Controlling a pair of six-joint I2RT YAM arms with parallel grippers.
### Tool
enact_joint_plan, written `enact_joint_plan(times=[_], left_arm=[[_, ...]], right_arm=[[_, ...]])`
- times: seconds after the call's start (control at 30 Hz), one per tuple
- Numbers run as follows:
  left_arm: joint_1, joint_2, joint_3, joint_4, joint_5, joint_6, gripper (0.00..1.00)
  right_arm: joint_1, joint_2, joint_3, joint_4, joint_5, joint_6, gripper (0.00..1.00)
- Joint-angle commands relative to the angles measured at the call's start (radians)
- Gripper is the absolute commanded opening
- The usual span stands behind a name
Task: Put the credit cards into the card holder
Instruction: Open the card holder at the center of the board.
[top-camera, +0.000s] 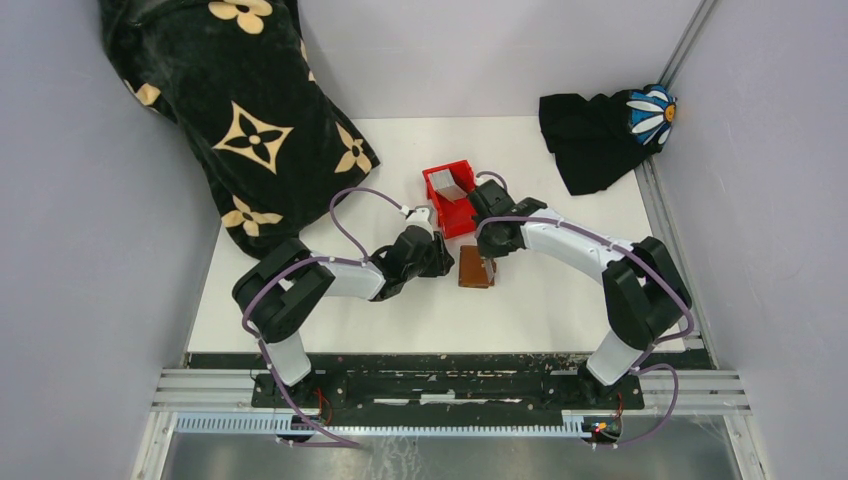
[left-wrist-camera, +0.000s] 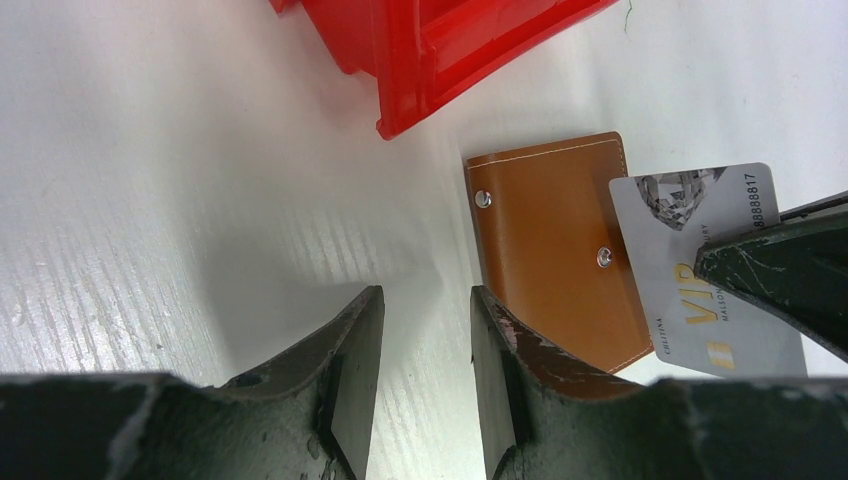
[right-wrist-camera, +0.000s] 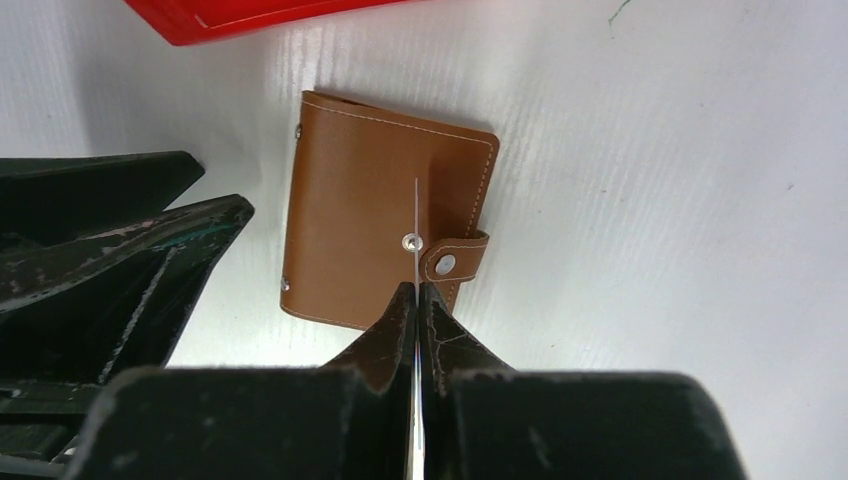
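Near the middle of the white table (top-camera: 560, 310), my left gripper (left-wrist-camera: 425, 370) hangs low with its jaws partway apart and nothing between them. In the overhead view it sits just off the 9 o'clock side of the card holder (right-wrist-camera: 360, 230). My right gripper (right-wrist-camera: 414, 295), reaching from 3 o'clock, is pinched tight on a credit card (left-wrist-camera: 680, 215), silver with gold "VIP" lettering. The card stands on edge over the leather, so my right wrist camera sees only a thin line. Whether the card touches the holder I cannot tell. The brown holder lies flat at mid-table, metal snap studs up, its tab wrapped round one long edge. Just past it at 12 o'clock is the red bin (top-camera: 450, 215), with a grey card (top-camera: 445, 183) inside. Farther back, a black cloth with cream flowers (top-camera: 240, 110) sprawls at 10 o'clock. A smaller black cloth with a blue-and-white daisy (top-camera: 600, 135) lies at 2 o'clock.
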Motion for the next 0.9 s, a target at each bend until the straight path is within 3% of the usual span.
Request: enact_joint_plan(times=[0.0,0.5,0.87], left_arm=[[-0.007,0.027,0.002,-0.054,-0.013,0.036,0.45],[-0.011,0.032,0.01,-0.059,-0.01,0.038,0.45],[-0.012,0.037,0.014,-0.057,0.009,0.052,0.44]], right_arm=[[-0.024,-0.037,-0.023,0.03,0.017,-0.009,0.01],[-0.096,-0.078,-0.105,0.065,-0.008,-0.013,0.01],[-0.196,-0.074,-0.211,0.226,-0.233,0.043,0.01]])
